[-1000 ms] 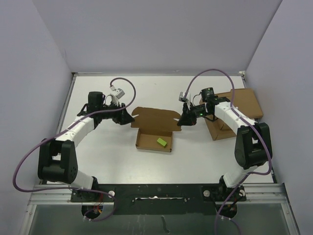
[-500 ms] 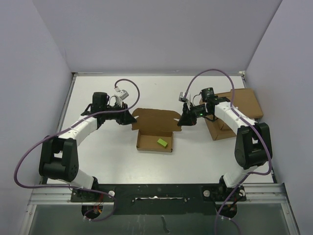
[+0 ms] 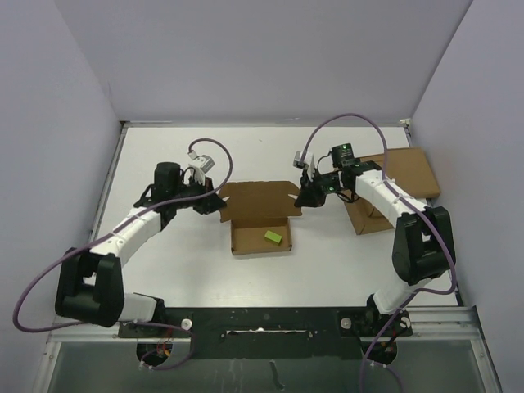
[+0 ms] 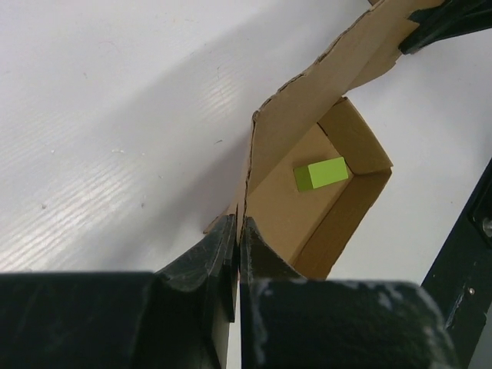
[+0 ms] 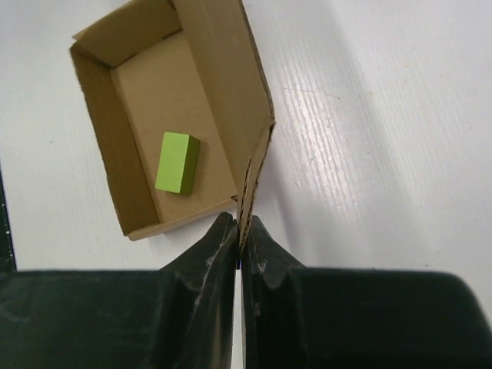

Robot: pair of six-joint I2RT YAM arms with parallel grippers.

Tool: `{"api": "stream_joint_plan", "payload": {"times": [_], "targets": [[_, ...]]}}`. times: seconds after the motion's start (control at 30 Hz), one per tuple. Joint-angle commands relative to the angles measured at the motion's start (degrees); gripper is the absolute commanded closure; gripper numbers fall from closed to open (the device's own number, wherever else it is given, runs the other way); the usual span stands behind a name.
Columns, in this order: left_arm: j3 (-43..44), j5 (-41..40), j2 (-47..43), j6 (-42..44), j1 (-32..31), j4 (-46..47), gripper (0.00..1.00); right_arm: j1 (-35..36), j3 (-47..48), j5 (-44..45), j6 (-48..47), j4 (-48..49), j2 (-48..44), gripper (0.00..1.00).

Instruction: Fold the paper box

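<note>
White left arm (image 3: 131, 228), white right arm (image 3: 381, 192), black joints (image 3: 94, 286), 2 purple cables (image 3: 354, 115), black fingers (image 4: 200, 265)

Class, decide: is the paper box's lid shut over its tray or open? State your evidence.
Open. The paper box lid flap stands lifted behind the tray, and the green block lies uncovered inside.

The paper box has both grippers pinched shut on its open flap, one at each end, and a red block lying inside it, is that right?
Not quite. The block inside the paper box is green, not red, as both wrist views show. The rest holds: the left gripper and right gripper are pinched shut on the flap, one at each end.
</note>
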Motion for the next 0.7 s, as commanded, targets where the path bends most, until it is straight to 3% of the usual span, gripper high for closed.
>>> {"api": "stream_joint_plan", "payload": {"times": [0.0, 0.2, 0.43, 0.67], "targets": [[-4.1, -10.9, -9.9, -6.7, -2.2, 8.0, 1.0, 3.1, 2.9, 7.4, 5.1, 6.2, -3.6, 1.0], [-7.8, -25.1, -14.3, -8.7, -7.2, 13.0, 1.0, 6.8, 5.1, 17.0, 7.5, 10.4, -2.6, 1.0], [-6.8, -36.5, -10.6, -12.5, -10.7, 14.5, 1.0, 10.2, 6.1, 24.8, 9.8, 14.6, -1.0, 1.0], [-5.1, -53.4, -7.8, -16.1, -17.2, 15.4, 1.0, 12.2, 4.4, 28.6, 14.3, 20.7, -1.2, 1.0]]}}
